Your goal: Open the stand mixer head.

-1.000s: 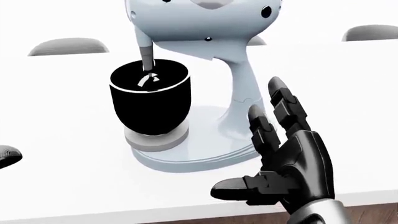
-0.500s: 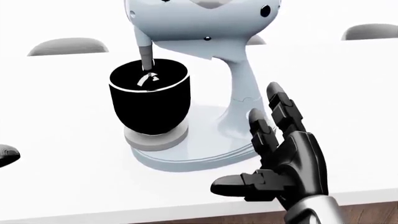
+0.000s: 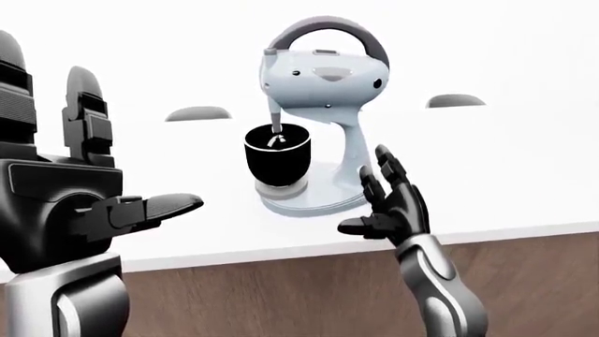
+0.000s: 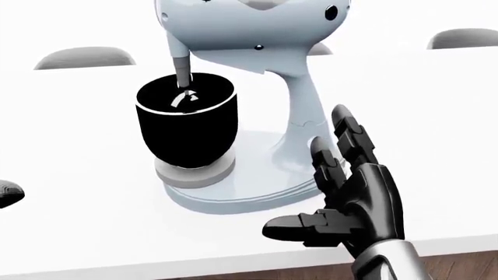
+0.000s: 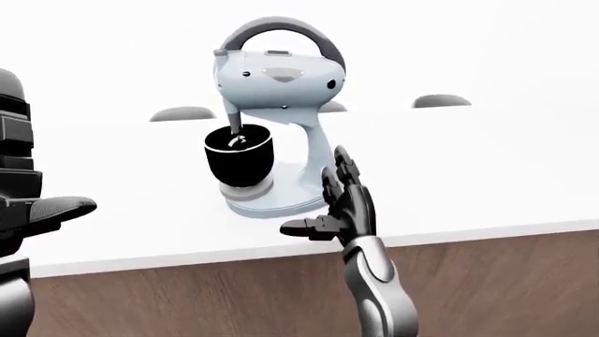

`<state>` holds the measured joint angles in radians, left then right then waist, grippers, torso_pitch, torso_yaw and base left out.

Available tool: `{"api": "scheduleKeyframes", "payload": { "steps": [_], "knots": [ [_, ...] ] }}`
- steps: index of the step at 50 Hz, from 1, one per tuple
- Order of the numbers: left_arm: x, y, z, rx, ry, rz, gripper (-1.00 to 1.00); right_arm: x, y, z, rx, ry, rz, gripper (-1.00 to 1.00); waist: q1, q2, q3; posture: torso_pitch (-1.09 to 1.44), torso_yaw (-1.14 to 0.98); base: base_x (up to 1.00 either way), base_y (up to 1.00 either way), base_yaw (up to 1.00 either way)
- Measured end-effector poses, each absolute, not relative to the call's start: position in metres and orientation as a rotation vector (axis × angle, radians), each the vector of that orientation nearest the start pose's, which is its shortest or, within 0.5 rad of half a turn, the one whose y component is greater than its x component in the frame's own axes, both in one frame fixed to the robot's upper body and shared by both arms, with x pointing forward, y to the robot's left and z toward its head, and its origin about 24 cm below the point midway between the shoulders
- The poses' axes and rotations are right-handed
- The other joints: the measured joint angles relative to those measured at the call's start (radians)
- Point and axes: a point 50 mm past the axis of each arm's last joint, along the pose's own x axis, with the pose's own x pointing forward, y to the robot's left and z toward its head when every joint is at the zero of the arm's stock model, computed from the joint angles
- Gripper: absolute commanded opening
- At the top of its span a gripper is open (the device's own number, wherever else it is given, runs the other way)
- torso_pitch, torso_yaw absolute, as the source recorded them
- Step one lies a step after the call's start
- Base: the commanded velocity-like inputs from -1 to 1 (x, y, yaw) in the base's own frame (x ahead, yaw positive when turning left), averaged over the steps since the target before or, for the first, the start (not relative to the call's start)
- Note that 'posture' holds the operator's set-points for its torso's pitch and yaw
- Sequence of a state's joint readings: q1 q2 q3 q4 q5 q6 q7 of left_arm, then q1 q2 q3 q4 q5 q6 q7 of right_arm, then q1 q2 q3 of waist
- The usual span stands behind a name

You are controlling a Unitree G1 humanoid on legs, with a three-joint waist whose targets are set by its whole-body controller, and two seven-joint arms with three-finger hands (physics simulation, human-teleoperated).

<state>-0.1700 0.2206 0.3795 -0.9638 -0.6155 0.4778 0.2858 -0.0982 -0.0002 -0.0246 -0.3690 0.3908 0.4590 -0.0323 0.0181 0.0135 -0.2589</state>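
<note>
Right hand [image 4: 354,201] splayed; left hand [image 3: 70,203] raised, splayed.

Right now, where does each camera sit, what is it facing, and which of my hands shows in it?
Left-eye view: on the head, facing the stand mixer on the white counter; open left hand and open right hand show.
Head view: on the head, closer on the black bowl; right hand and a tip of the left.
Right-eye view: nearly the left-eye picture, left hand mostly cut off.
All share mixer and right hand.
</note>
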Motion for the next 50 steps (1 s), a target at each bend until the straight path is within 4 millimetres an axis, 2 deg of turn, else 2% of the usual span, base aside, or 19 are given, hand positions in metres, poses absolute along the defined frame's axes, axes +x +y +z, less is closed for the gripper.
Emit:
{"api": "scheduleKeyframes", "payload": {
  "steps": [29, 37, 43, 50],
  "knots": [
    [0.187, 0.203, 0.248, -0.258, -0.666, 0.112, 0.98, 0.267, -0.132, 0.103, 0.345, 0.003, 0.142, 1.0, 0.0, 0.001, 0.0, -0.32, 0.0, 0.0, 0.0, 0.0],
    [0.189, 0.201, 0.243, -0.256, -0.649, 0.107, 0.98, 0.251, -0.136, 0.128, 0.35, -0.066, 0.146, 1.0, 0.003, -0.003, 0.0, -0.32, 0.0, 0.0, 0.0, 0.0],
    [0.188, 0.202, 0.244, -0.252, -0.66, 0.114, 0.98, 0.236, -0.135, 0.136, 0.338, -0.088, 0.156, 1.0, 0.003, -0.005, -0.001, -0.32, 0.0, 0.0, 0.0, 0.0],
    [0.188, 0.202, 0.245, -0.252, -0.66, 0.111, 0.98, 0.232, -0.134, 0.141, 0.339, -0.098, 0.17, 1.0, 0.001, -0.004, -0.001, -0.32, 0.0, 0.0, 0.0, 0.0]
  ]
}}
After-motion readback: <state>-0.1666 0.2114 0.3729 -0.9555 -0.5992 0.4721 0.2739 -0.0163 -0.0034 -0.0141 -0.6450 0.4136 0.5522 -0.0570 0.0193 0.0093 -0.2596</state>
